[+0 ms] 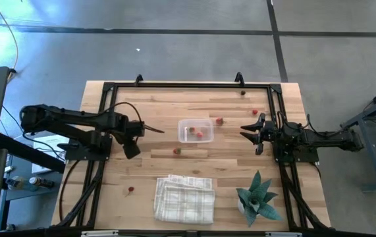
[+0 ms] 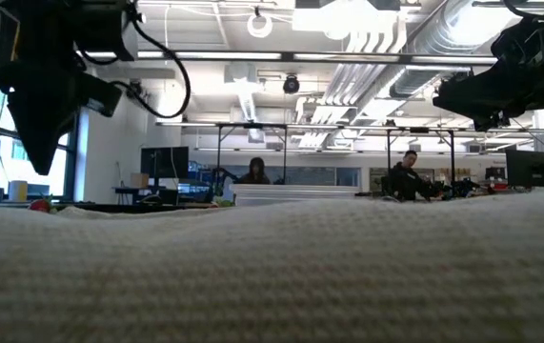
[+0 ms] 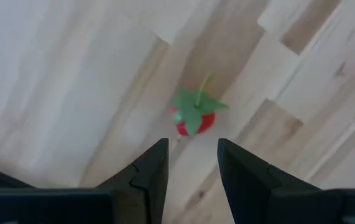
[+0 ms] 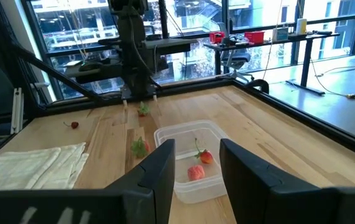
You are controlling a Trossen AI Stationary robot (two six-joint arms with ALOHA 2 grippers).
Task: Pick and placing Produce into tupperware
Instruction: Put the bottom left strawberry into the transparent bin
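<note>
- Left claw (image 1: 149, 130) out over the table (image 1: 141, 168), well to the left of the clear tupperware (image 1: 195, 130); fingers (image 3: 149, 171) parted with a gap between them, nothing held.
- Seen from the left wrist: one red piece of produce (image 3: 194, 116) with a green leafy cap, lying on bare wood just ahead of the open fingertips, untouched.
- Right claw (image 1: 248, 133) on the opposite side of the tupperware, well apart from it; fingers (image 4: 158, 171) spread, empty.
- Two red pieces inside the tupperware (image 4: 196, 163), one at (image 4: 196, 172), one at (image 4: 206, 156).
- More produce loose on the table: one (image 1: 219, 121) just beside the tupperware, one (image 1: 177, 151) between tupperware and cloth, one (image 1: 255, 112) near the right arm, a dark one (image 1: 243, 93) at the far edge, one (image 1: 130, 189) near the front.
- Folded checked cloth (image 1: 184, 198) at the near edge; green plant (image 1: 258, 197) beside it.
</note>
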